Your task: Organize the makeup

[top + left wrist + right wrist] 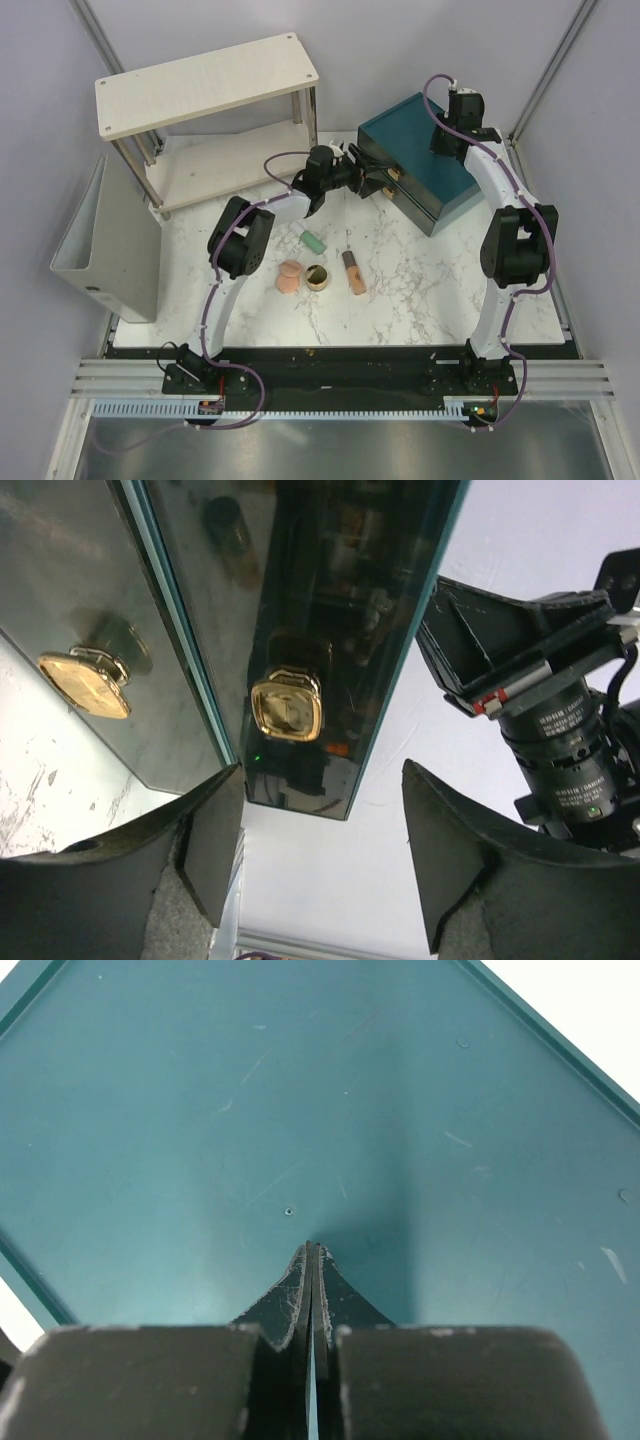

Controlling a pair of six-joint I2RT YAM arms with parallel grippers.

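Top external view showed nothing stowed: peach-pink rounded sponge point(289, 277), gold-rimmed round pot point(318, 277), dark-capped peach tube point(353, 272) and mint-green piece point(314, 241) lay on the marble desk point(420, 290). Left fingers point(205, 830) stood apart before a gold knob point(287, 708) of the teal drawer box point(400, 135); right fingers point(300, 1295), pressed together, hung over its top.

Bright even light, soft shadows, sharp
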